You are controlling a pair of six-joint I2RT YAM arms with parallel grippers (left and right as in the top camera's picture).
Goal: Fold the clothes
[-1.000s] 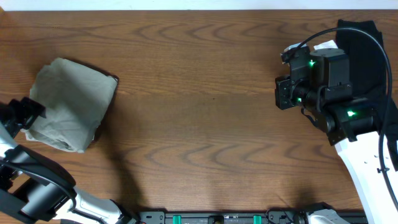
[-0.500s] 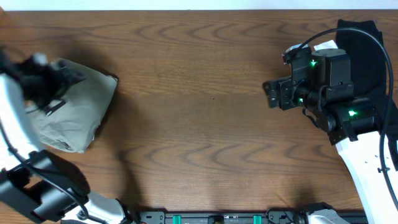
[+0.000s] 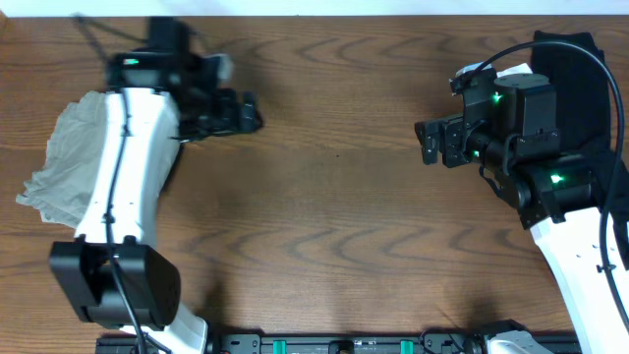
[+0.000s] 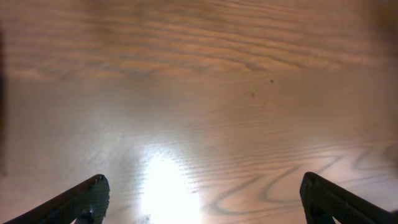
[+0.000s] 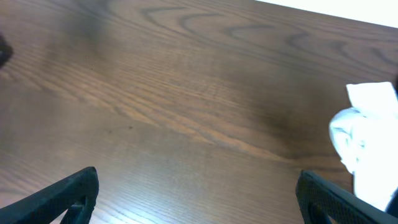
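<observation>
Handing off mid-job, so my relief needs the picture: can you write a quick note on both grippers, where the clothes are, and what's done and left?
Left gripper: open, empty. Right gripper: open, empty, white garment close by.
Khaki shorts: bundled at far left, partly under the left arm. Black garment: far right corner.
Done: shorts look roughly folded. Left: probably the white and black garments.

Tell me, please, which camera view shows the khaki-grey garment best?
The overhead view: the khaki-grey garment lies crumpled at the left, partly under the left arm. The left wrist view shows only bare tabletop; the right wrist view shows tabletop and a white cloth.
</observation>
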